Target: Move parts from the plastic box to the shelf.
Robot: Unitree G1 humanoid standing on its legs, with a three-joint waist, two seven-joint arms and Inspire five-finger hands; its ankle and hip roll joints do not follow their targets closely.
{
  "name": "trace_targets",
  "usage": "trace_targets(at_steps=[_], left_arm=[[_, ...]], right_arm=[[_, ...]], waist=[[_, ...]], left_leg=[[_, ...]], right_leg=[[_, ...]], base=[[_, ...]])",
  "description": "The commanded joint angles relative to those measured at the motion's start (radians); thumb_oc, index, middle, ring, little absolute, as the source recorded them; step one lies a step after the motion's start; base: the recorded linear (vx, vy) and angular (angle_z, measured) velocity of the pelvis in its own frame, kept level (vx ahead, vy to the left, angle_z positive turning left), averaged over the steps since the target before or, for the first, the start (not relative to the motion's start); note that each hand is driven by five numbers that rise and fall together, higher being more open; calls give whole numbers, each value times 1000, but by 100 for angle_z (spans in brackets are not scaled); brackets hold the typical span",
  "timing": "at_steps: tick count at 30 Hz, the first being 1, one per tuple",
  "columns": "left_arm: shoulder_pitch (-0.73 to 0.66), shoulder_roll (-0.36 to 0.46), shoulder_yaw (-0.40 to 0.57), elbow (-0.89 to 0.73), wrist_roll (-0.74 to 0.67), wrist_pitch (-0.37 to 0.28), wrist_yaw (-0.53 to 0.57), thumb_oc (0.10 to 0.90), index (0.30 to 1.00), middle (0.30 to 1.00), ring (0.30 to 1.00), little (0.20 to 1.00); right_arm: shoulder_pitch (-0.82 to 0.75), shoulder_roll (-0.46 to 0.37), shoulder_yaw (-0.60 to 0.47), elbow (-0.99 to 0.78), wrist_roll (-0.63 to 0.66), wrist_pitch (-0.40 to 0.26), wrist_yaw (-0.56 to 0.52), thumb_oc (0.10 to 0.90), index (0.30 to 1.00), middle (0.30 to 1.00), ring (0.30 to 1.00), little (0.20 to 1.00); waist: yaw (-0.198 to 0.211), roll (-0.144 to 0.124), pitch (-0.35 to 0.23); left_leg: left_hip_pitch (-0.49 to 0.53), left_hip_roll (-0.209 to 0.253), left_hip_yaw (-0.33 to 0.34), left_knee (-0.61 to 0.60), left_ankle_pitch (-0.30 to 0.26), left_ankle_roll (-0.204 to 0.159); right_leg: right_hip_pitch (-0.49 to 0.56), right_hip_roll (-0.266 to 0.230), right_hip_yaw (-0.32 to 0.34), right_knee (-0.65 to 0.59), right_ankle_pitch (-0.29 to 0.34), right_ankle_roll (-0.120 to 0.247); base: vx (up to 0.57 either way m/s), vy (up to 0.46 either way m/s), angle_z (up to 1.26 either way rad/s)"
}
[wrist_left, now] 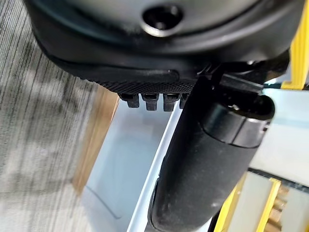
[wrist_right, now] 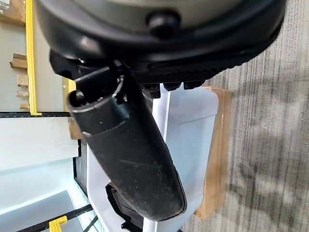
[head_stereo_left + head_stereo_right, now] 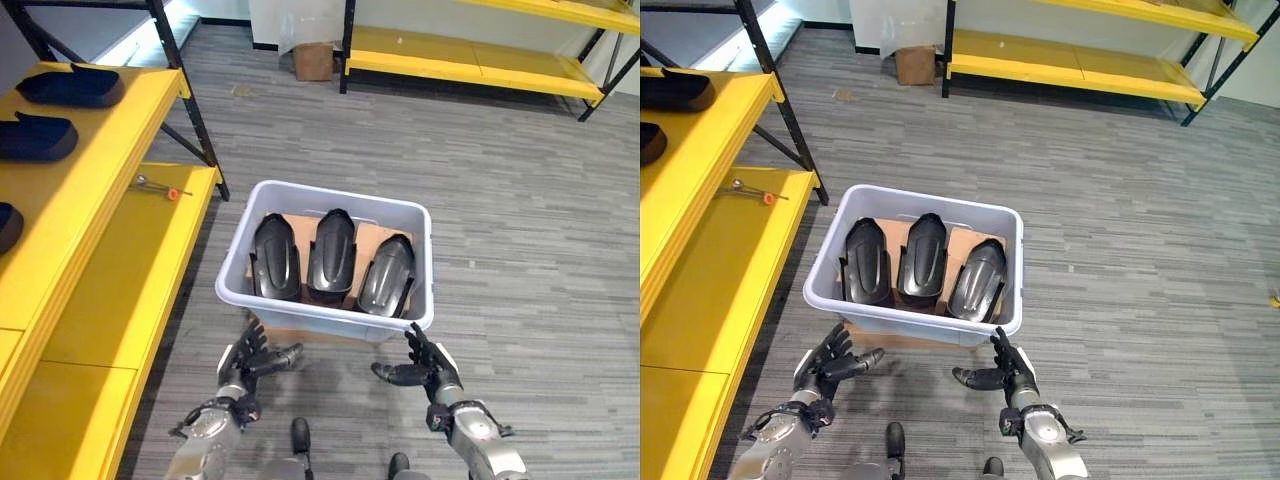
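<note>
A pale plastic box (image 3: pixel 330 314) stands on the floor on a piece of cardboard. Three black curved parts lie side by side in it: left (image 3: pixel 275 257), middle (image 3: pixel 331 252), right (image 3: pixel 388 274). My left hand (image 3: pixel 250 358) is open just before the box's near left corner, fingers spread, touching nothing. Open too, my right hand (image 3: pixel 425 368) hovers before the near right corner, thumb pointing inward. The left wrist view looks past the thumb (image 1: pixel 207 159) at the box wall (image 1: pixel 120 164). In the right wrist view the box (image 2: pixel 188 121) lies close beyond that hand.
A yellow shelf (image 3: pixel 120 300) runs along my left, with black parts (image 3: pixel 70 85) on its upper level and a small tool (image 3: pixel 155 186) on the lower one. Another yellow rack (image 3: pixel 470 60) and a cardboard box (image 3: pixel 314 61) stand far back.
</note>
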Motion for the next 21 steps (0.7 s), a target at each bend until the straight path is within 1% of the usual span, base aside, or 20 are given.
trace_targets(at_steps=[1,2,3,4,5,6,7,8,9,11,12,13,15,17,18,21], left_arm=[[-28,-25,9,-107,32,-84,-14,900,1000,1000,1000,1000],[-32,-24,7,-105,38,-83,-15,900,1000,1000,1000,1000],[-37,-22,5,-103,46,-84,-18,900,1000,1000,1000,1000],[-37,-22,5,-103,46,-84,-18,900,1000,1000,1000,1000],[-39,-21,4,-103,50,-84,-18,900,1000,1000,1000,1000],[-47,-18,2,-100,50,-86,-17,900,1000,1000,1000,1000],[-55,-15,-4,-91,45,-92,-14,900,1000,1000,1000,1000],[-57,-15,-4,-91,44,-92,-14,900,1000,1000,1000,1000],[-73,-15,-14,-94,33,-100,-7,900,1000,1000,1000,1000],[-83,-21,-22,-86,31,-101,-5,900,1000,1000,1000,1000],[-86,-20,-24,-94,32,-101,-9,900,1000,1000,1000,1000],[-95,-28,-38,-87,44,-103,-19,900,1000,1000,1000,1000],[-103,-35,-48,-95,48,-105,-24,900,1000,1000,1000,1000],[-102,-44,-54,-93,49,-105,-28,900,1000,1000,1000,1000],[-102,-45,-54,-93,49,-105,-28,900,1000,1000,1000,1000],[-113,-43,-76,-89,45,-102,-31,900,1000,1000,1000,1000]], right_arm=[[-55,-63,9,-109,-33,-71,-4,900,1000,1000,1000,1000],[-69,-71,11,-133,-53,-78,-4,900,1000,1000,1000,1000],[-84,-79,13,-171,-64,-85,-5,900,1000,1000,1000,1000],[-84,-79,13,-171,-64,-85,-5,900,1000,1000,1000,1000],[-92,-84,14,-189,-70,-88,-7,900,1000,1000,1000,1000],[-113,-91,18,-206,-74,-94,-13,900,1000,1000,1000,1000],[-155,-102,24,-240,-77,-105,-26,900,1000,1000,1000,1000],[-156,-102,24,-240,-76,-105,-26,900,1000,1000,1000,1000],[-219,-113,32,-258,-86,-116,-44,900,1000,1000,1000,1000],[-262,-119,37,-281,-108,-121,-59,900,1000,1000,1000,1000],[-265,-130,31,-312,-118,-121,-60,900,1000,1000,1000,1000],[-267,-144,20,-335,-124,-129,-62,900,1000,1000,1000,1000],[-303,-170,6,-363,-130,-142,-82,900,1000,1000,1000,1000],[-329,-192,-5,-392,-141,-151,-91,900,1000,1000,1000,1000],[-329,-192,-5,-392,-141,-150,-92,900,1000,1000,1000,1000],[-417,-216,-9,-387,-138,-157,-127,900,1000,1000,1000,1000]], waist=[[19,5,-42],[15,9,-22],[9,18,-5],[9,18,-5],[5,20,4],[1,24,20],[-1,26,48],[-1,27,50],[-3,26,83],[-10,19,106],[-14,16,111],[-11,9,114],[-8,10,119],[-8,19,123],[-9,20,122],[-2,34,134]], left_leg=[[-60,99,-10,103,-118,-38],[-51,84,-14,102,-127,-24],[-45,82,-19,92,-126,-17],[-45,82,-19,92,-126,-17],[-34,81,-20,80,-128,-15],[-23,81,-17,65,-126,-16],[-17,85,-8,51,-127,-23],[-15,85,-8,50,-127,-23],[-19,100,-5,55,-131,-37],[-19,117,-15,72,-139,-54],[-26,123,-26,82,-135,-62],[-37,127,-35,94,-134,-77],[-77,144,-43,114,-122,-96],[-107,163,-49,131,-113,-111],[-110,164,-51,133,-113,-111],[-156,196,-58,139,-87,-136]], right_leg=[[-39,-7,9,99,51,41],[-83,-19,15,196,90,45],[-131,-17,21,268,125,43],[-131,-17,21,269,125,43],[-159,-18,24,284,136,38],[-191,-16,26,275,141,30],[-239,-29,14,224,155,27],[-237,-29,13,223,154,26],[-288,-54,1,139,169,33],[-302,-65,-8,77,192,45],[-298,-61,0,72,188,46],[-263,-56,-33,38,157,36],[-256,-41,-65,25,139,26],[-258,-34,-99,29,119,19],[-259,-33,-101,29,119,19],[-277,-19,-135,41,91,8]], base=[[66,218,-17],[40,207,-18],[24,162,-11],[20,94,0],[11,38,10],[11,14,12],[-5,-10,6],[10,-126,-13],[43,-168,-30],[72,-208,-22],[71,-205,17],[33,-208,37],[-23,-181,56],[-12,-129,53],[-27,-109,28],[-32,-153,7]])
